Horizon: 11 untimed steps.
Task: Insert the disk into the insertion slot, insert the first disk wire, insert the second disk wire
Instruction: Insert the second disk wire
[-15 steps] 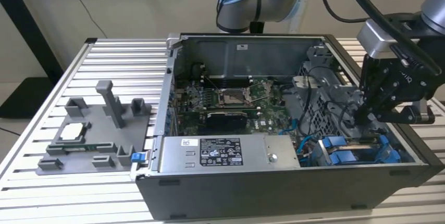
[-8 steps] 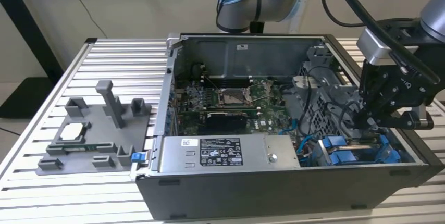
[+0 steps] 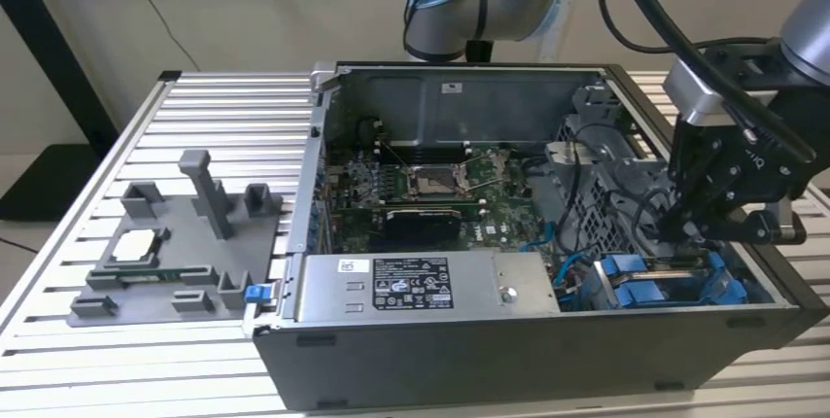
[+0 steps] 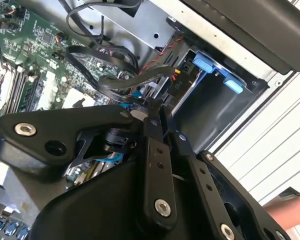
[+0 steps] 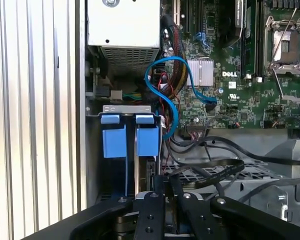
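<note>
Where the gripper (image 4: pixel 157 117) hangs low in the case's drive corner, its fingers are pinched nearly together on a thin black wire (image 4: pixel 110 80). Judged limp and light; best held near its plug. The disk (image 5: pixel 145 172) sits in the slot (image 5: pixel 127 108), blue-framed, edge-on beside blue tabs.

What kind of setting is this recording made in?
Probably a robotics lab bench for computer assembly: an open grey desktop computer case sits on a ribbed aluminium table, with a grey parts fixture beside it and the black gripper reaching inside.
</note>
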Motion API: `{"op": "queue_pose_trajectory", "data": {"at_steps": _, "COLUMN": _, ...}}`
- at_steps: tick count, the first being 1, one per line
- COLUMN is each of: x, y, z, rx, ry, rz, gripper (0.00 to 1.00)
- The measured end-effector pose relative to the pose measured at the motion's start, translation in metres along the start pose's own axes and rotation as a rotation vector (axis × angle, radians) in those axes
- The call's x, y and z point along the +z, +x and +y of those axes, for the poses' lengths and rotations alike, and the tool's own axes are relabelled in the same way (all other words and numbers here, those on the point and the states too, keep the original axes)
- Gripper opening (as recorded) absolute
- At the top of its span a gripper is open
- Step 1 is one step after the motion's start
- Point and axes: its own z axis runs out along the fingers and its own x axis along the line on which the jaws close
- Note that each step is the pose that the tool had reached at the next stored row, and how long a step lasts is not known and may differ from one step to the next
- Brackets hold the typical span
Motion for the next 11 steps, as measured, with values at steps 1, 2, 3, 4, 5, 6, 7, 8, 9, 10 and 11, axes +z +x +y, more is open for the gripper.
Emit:
{"op": "queue_pose_trajectory", "data": {"at_steps": 1, "x": 0.0008, "y": 0.0001, "z": 0.0, "rx": 0.0, "ry": 0.0, "rz": 0.0001, "gripper": 0.0}}
{"op": "queue_pose_trajectory", "data": {"at_steps": 2, "x": 0.0018, "y": 0.0002, "z": -0.0001, "rx": 0.0, "ry": 0.0, "rz": 0.0002, "gripper": 0.0}}
{"op": "queue_pose_trajectory", "data": {"at_steps": 3, "x": 0.0026, "y": 0.0004, "z": -0.0001, "rx": 0.0, "ry": 0.0, "rz": 0.0002, "gripper": 0.0}}
{"op": "queue_pose_trajectory", "data": {"at_steps": 4, "x": 0.0032, "y": 0.0004, "z": -0.0001, "rx": 0.0, "ry": 0.0, "rz": 0.0003, "gripper": 0.0}}
{"op": "queue_pose_trajectory", "data": {"at_steps": 5, "x": 0.0035, "y": 0.0005, "z": -0.0001, "rx": 0.0, "ry": 0.0, "rz": 0.0004, "gripper": 0.0}}
{"op": "queue_pose_trajectory", "data": {"at_steps": 6, "x": 0.0036, "y": 0.0005, "z": -0.0001, "rx": 0.0, "ry": 0.0, "rz": 0.0005, "gripper": 0.0}}
{"op": "queue_pose_trajectory", "data": {"at_steps": 7, "x": 0.0038, "y": 0.0007, "z": -0.0001, "rx": 0.0, "ry": 0.0, "rz": 0.0002, "gripper": 0.0}}
{"op": "queue_pose_trajectory", "data": {"at_steps": 8, "x": 0.0038, "y": 0.0007, "z": -0.0001, "rx": 0.0, "ry": 0.0, "rz": 0.0003, "gripper": 0.0}}
{"op": "queue_pose_trajectory", "data": {"at_steps": 9, "x": 0.0038, "y": 0.0007, "z": -0.0001, "rx": 0.0, "ry": 0.0, "rz": 0.0003, "gripper": 0.0}}
{"op": "queue_pose_trajectory", "data": {"at_steps": 10, "x": 0.0038, "y": 0.0007, "z": -0.0001, "rx": 0.0, "ry": 0.0, "rz": 0.0003, "gripper": 0.0}}
{"op": "queue_pose_trajectory", "data": {"at_steps": 11, "x": 0.0039, "y": 0.0007, "z": -0.0001, "rx": 0.0, "ry": 0.0, "rz": 0.0002, "gripper": 0.0}}
